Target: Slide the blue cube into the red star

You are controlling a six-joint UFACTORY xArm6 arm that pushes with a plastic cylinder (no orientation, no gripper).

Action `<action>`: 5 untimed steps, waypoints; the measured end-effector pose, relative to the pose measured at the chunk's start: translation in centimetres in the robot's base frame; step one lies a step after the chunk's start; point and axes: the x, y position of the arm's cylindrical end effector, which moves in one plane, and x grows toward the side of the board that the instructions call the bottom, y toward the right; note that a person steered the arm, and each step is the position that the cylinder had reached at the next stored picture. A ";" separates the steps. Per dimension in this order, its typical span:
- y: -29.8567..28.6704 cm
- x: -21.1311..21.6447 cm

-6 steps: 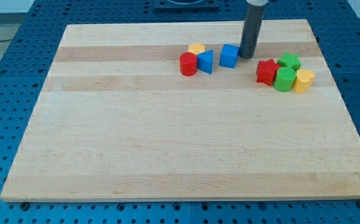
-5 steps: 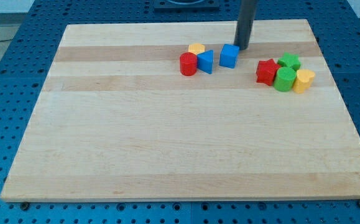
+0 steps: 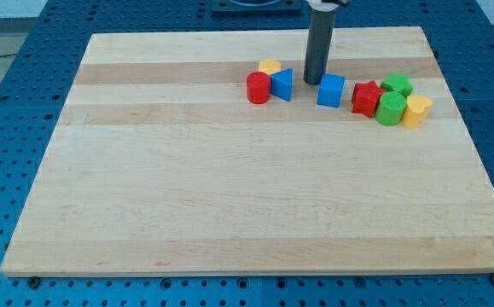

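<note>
The blue cube (image 3: 331, 90), judged light and rigid, is pushed at its 9 o'clock face toward the red star (image 3: 366, 98); my tip (image 3: 314, 82), a fingerless rod, sits at its 10 o'clock.

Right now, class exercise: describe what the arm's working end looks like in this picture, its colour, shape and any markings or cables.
It is a straight, dark grey cylindrical rod, plain and smooth, with no visible markings or cables. Its top runs out of view under a pale collar. My tip is blunt, without a pincer.
</note>
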 end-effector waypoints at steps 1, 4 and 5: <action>-0.8 0.3; 1.2 1.9; 2.7 1.9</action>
